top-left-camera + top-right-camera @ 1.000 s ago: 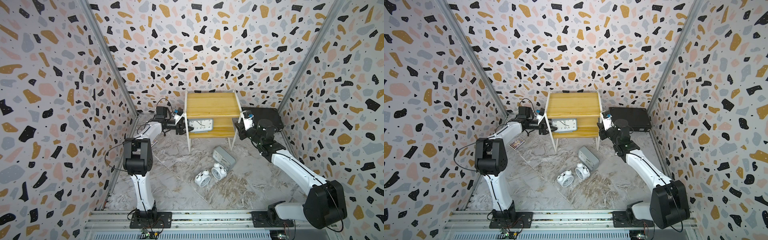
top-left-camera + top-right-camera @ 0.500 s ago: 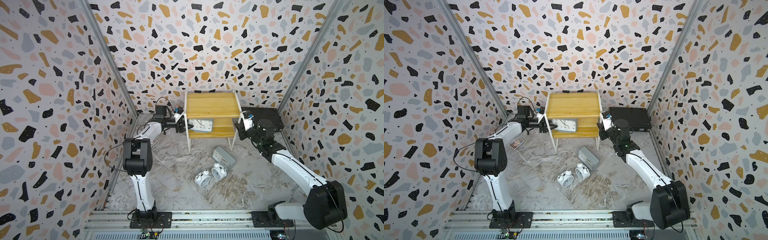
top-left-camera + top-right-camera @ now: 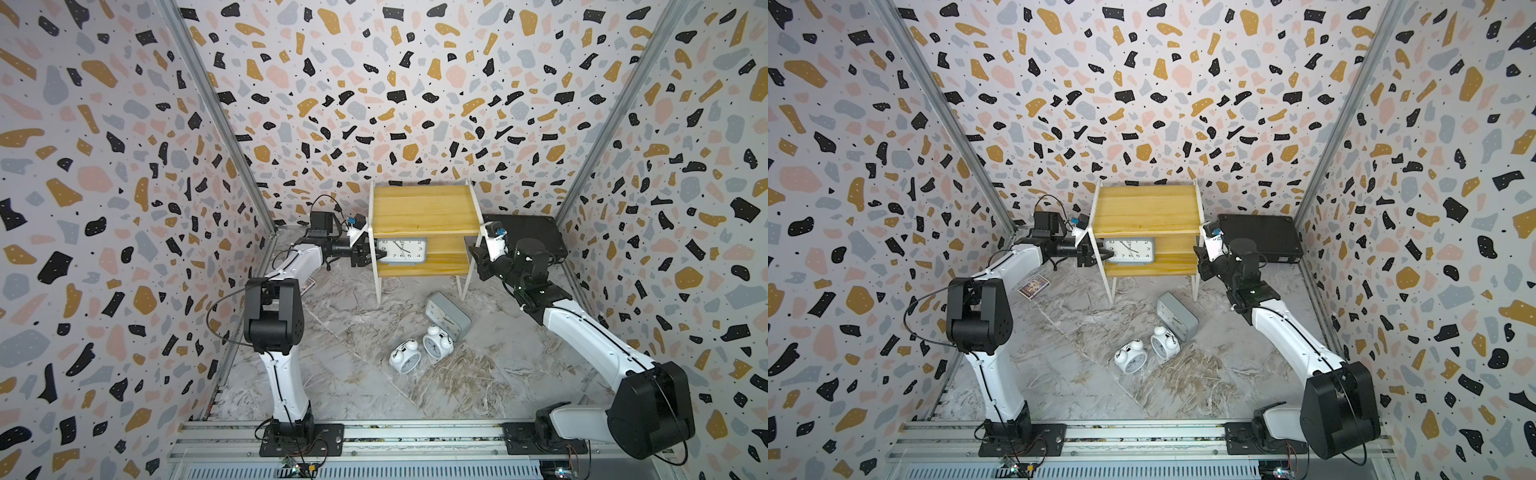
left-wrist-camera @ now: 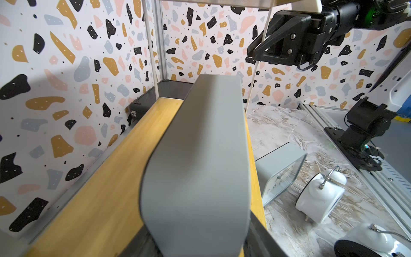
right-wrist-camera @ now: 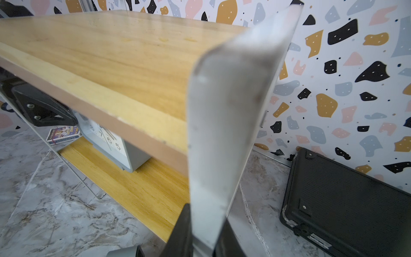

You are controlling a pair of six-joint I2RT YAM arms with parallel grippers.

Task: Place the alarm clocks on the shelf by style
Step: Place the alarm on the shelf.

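Jaws clamped, left gripper (image 3: 374, 254) on grey clock (image 3: 404, 252) — right gripper (image 3: 475, 257), shelf (image 3: 424, 208)

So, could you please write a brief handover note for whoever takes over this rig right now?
Left gripper: shut on a grey clock standing on the lower board of the shelf.
Right gripper: shut on the shelf's white side frame.
Done: no clock released yet.
Left: release it, then shelve the second grey clock and two white twin-bell clocks, all on the floor, one style per board.
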